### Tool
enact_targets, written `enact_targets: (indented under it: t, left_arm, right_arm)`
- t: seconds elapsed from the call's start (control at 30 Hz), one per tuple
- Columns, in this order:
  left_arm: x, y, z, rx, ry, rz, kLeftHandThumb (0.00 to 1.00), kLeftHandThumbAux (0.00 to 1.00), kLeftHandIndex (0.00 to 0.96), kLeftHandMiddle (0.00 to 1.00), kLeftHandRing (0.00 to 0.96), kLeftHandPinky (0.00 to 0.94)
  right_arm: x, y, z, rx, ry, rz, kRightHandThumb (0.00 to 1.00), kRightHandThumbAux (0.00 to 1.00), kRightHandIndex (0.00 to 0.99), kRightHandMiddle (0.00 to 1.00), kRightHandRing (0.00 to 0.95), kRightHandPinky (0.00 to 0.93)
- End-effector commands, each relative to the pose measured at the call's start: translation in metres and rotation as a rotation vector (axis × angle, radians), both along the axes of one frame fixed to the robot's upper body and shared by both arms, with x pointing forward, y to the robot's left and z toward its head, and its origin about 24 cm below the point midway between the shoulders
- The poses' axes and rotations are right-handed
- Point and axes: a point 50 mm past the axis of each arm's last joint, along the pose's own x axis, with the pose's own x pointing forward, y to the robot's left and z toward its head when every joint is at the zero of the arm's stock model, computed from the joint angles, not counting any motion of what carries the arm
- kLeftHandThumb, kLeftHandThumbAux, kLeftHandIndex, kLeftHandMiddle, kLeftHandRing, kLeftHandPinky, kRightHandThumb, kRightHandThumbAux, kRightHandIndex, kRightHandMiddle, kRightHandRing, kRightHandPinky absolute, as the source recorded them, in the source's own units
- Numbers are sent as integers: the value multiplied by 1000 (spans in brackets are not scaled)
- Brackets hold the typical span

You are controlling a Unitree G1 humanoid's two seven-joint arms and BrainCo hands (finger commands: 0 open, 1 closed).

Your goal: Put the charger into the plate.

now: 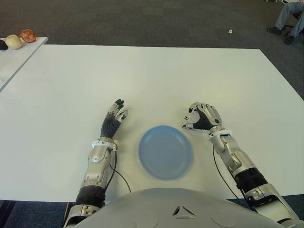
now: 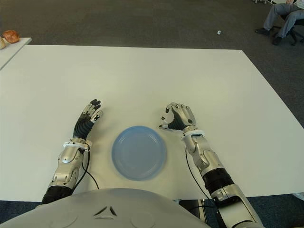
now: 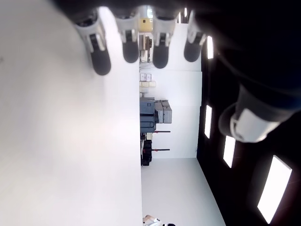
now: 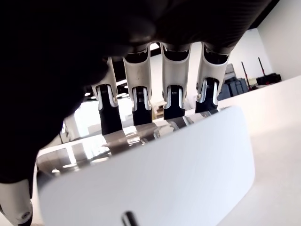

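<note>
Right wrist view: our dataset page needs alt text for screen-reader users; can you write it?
Seen from close by, the right hand's fingers curl over a white, glossy charger, gripping its top edge. The white table shows beside it, with blurred room clutter far behind.

R wrist cam: my right hand (image 4: 155,101) fills the top of the shot, palm dark, close to lens. Four fingers (image 4: 139,89), white segments w/ black joints, curl down over the top edge of the charger (image 4: 155,174): a white rounded block w/ glossy silver upper face reflecting the fingers. A small dark prong shows on its white face. Fingertips touching that shiny face. White table (image 4: 277,141) beside it; shelving and gear in bkgd, too far to ID.
</note>
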Motion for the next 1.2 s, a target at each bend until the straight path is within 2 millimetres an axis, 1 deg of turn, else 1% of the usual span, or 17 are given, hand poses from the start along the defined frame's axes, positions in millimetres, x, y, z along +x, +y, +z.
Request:
enact_targets:
  t: [0.03,0.13,0.27,0.3,0.33,0.4,0.47,0.53,0.67,0.93,1.03,1.2]
  left_arm:
    - [-14,3,-18,-3,118,-4,0,540,76,97,52,0]
    - [-14,3,-18,-2,120,-1,0,541,78,96,52,0]
    - [-14,3,-17,1,118,-2,0,538,78,94,51,0]
    - [-14,4,-17,3,116,-2,0,537,79,93,50,0]
    - [-14,4,-17,5,116,-3,0,535,80,92,49,0]
    - [-14,4,-17,7,114,-5,0,534,81,91,48,0]
    - [-14,4,-16,8,113,-6,0,533,82,91,47,0]
    - [-14,4,-16,9,111,-7,0,534,85,91,48,0]
    - [-14,4,-16,10,102,-9,0,537,88,94,50,0]
    - [-14,4,-15,14,90,-13,0,541,97,95,51,0]
    - [-13,4,-15,17,87,-17,0,540,98,92,50,3]
    - [-13,5,-15,17,88,-18,0,538,101,90,48,1]
  right_arm:
    - [-3,-1,-8,-31,52,13,788,512,325,313,357,435]
    - [-3,0,-8,-32,55,16,821,451,298,303,353,450]
    - [-3,0,-8,-29,55,17,869,437,303,319,390,485]
    - [-4,0,-9,-27,54,16,916,508,307,343,420,524]
    - [-3,0,-9,-22,55,14,946,553,310,359,439,550]
    - [-3,0,-9,-11,57,8,972,593,319,385,456,574]
    - [-3,0,-10,5,58,-1,988,645,335,366,452,550]
    - [-3,0,-10,18,58,-10,994,662,349,360,450,540]
    - [-3,0,-11,26,64,-21,998,676,376,357,450,530]
    - [-1,0,-11,-24,69,-17,1000,675,509,392,457,480]
    - [0,1,-9,-23,46,-26,1000,671,422,432,473,482]
    - [-1,2,-7,-28,30,-38,1000,668,382,465,490,479]
